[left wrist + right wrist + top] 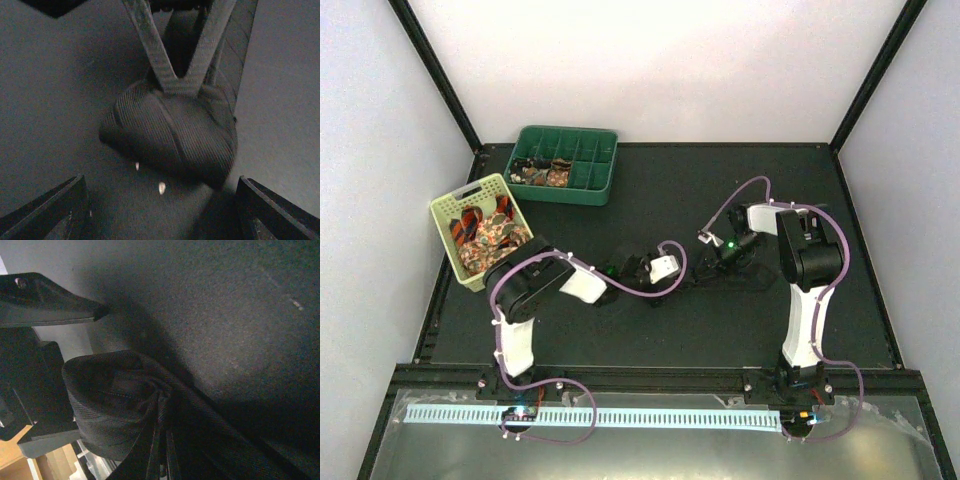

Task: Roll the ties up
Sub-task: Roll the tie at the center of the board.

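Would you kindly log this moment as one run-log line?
item: dark tie, partly rolled | left gripper: open, facing the roll | right gripper: shut on dark tie

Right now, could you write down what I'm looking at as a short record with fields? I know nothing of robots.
Surface: black table
In work: dark tie, partly rolled, between the arms
Left pincer: open, a finger either side of the roll
Right pincer: shut on the dark tie
Basket: pale green, holds loose patterned ties
Green tray: rolled ties in its left compartments
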Robot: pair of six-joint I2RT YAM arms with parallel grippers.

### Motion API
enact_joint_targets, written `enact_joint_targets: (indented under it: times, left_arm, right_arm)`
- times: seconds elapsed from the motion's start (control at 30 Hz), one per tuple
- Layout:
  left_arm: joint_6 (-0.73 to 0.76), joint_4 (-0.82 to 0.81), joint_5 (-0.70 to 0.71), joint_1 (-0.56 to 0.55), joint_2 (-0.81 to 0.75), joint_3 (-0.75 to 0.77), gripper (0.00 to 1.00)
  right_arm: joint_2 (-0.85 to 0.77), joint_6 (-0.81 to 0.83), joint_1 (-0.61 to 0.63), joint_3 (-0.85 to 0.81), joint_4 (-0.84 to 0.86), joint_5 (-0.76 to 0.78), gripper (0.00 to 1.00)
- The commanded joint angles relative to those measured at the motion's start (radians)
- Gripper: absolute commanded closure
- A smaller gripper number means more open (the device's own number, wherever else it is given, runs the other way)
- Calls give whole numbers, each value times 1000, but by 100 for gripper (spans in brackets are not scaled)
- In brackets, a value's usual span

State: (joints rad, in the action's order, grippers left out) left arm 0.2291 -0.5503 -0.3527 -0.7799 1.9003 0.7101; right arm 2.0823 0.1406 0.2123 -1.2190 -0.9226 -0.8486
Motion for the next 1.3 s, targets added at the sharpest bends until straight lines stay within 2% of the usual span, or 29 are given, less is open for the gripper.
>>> enact_joint_targets:
  times: [0.0, 0.27, 0.5, 0.67, 0.77, 0.9, 1.07, 1.2, 1.27]
  left_arm:
    - [-3, -160, -90, 4, 82, 59, 17]
    - [51, -249, -146, 10, 149, 62, 22]
    - [52, -262, -157, 14, 99, 2, 30]
    - [54, -205, -120, 14, 75, -1, 52]
    - [76, -105, -97, 12, 52, 15, 61]
    - [123, 125, 27, -2, 16, 69, 65]
    - [136, 381, 114, -10, 2, 127, 66]
    - [144, 470, 145, -20, -7, 134, 65]
    - [145, 489, 151, -24, -11, 136, 65]
  right_arm:
    - [55, 22, 7, 23, 26, 156, 98]
    - [106, 37, 41, -21, 26, 170, 98]
    - [156, 58, 89, -96, 22, 149, 98]
    - [173, 48, 110, -120, 38, 145, 98]
    - [166, 63, 111, -120, 40, 160, 97]
    - [143, 88, 93, -160, -26, 160, 90]
    - [91, 132, 38, -226, -166, 92, 68]
    - [40, 160, 35, -214, -238, -10, 54]
    - [25, 132, 41, -191, -232, -66, 52]
